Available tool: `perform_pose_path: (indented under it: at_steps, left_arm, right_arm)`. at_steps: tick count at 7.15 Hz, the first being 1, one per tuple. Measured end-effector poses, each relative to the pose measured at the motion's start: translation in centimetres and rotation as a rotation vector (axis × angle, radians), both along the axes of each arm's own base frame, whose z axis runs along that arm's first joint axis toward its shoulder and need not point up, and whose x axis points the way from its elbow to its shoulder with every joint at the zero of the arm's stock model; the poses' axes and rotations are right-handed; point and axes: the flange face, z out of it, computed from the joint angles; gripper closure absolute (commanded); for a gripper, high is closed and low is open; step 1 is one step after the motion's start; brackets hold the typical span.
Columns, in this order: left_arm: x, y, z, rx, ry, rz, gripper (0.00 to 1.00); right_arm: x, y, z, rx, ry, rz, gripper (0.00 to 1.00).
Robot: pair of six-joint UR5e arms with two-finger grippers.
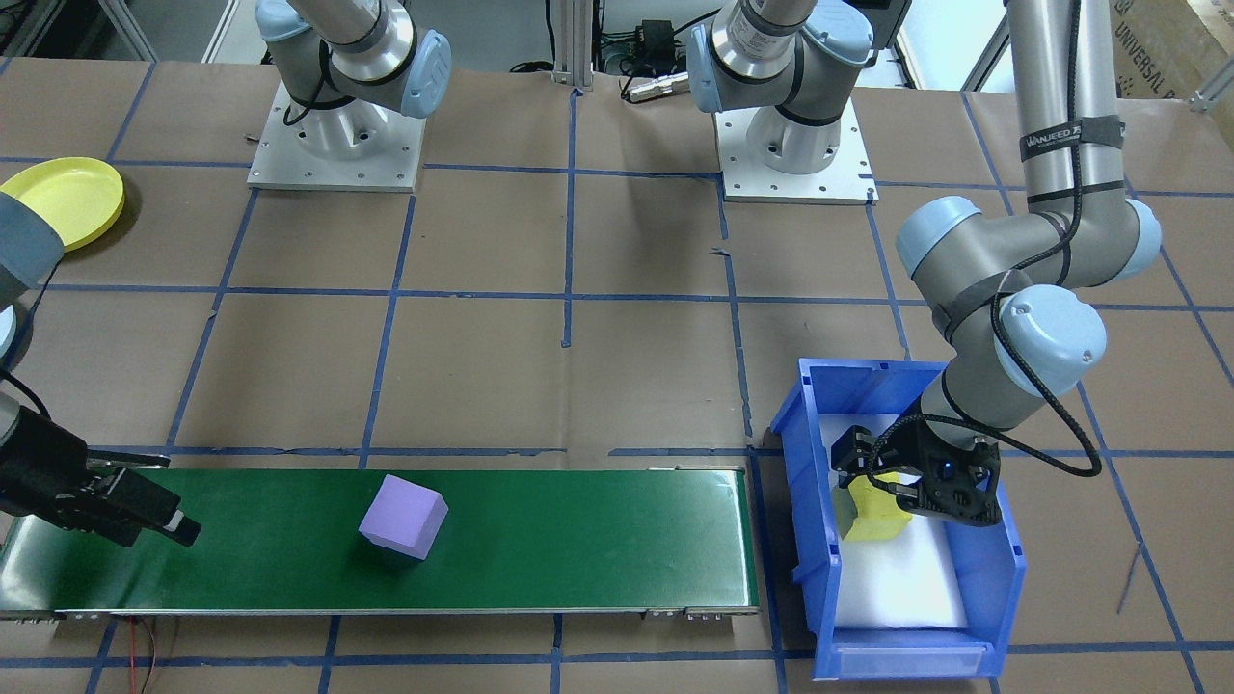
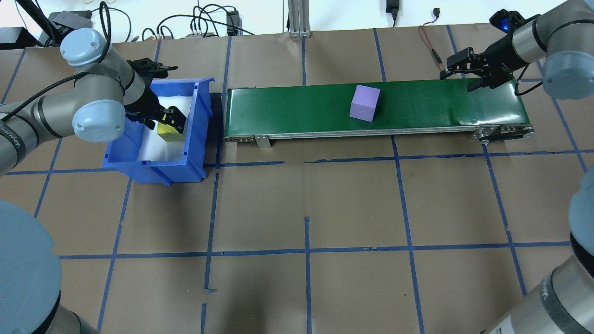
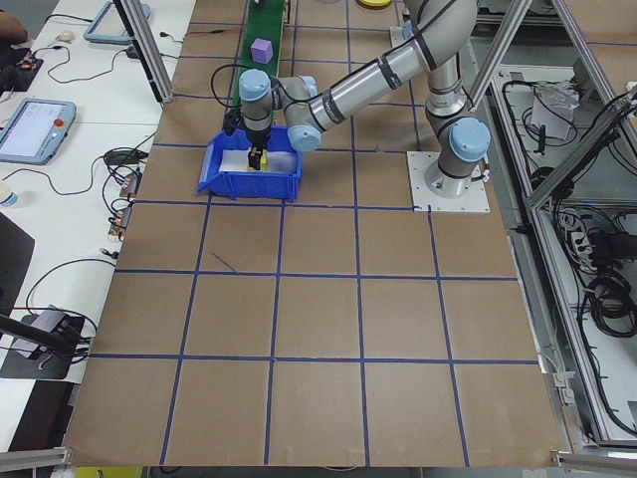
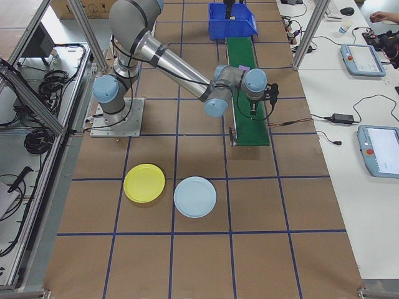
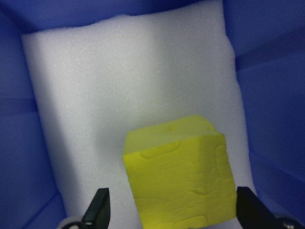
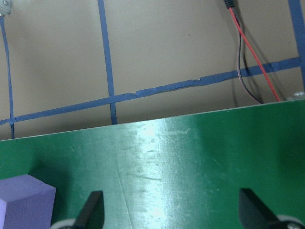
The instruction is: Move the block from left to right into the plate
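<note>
The blue bin [image 2: 153, 169] held a white foam pad [image 5: 128, 86] and a yellow block [image 5: 178, 176]. The left gripper [image 5: 171, 210] straddled that block, jaws wide, not gripping; their lower ends were cut off at 6 o'clock in the wrist view. On the green belt [image 2: 297, 111] the purple block [image 2: 364, 103] sat mid-length. At the belt's far end the right gripper [image 6: 169, 212] hovered spread wide. The yellow plate [image 4: 144, 183] and pale blue plate [image 4: 195, 197] lay well apart from the belt

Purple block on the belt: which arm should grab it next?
Right. The right gripper hangs open over the belt's end, with the purple block nearby. The left gripper is down in the blue bin, straddling the yellow block.
</note>
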Motion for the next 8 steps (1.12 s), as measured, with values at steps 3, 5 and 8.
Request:
perform_pose_path:
  at_steps: [3,5,8]
  left_arm:
    - [0.1,-0.2,0.3,-0.007,-0.002,0.004,0.43]
    - [0.1,-0.5,1.8,-0.035,-0.01,0.009,0.43]
    - [-0.8,1.6,10.1,-0.144,-0.022,0.033,0.41]
  right_arm:
    - [0.2,0.1,-0.6,0.006,-0.026,-0.004,0.0]
    - [0.2,0.0,-0.6,0.006,-0.029,-0.007,0.0]
    - [0.3,0.0,-0.4,0.003,-0.03,-0.008,0.0]
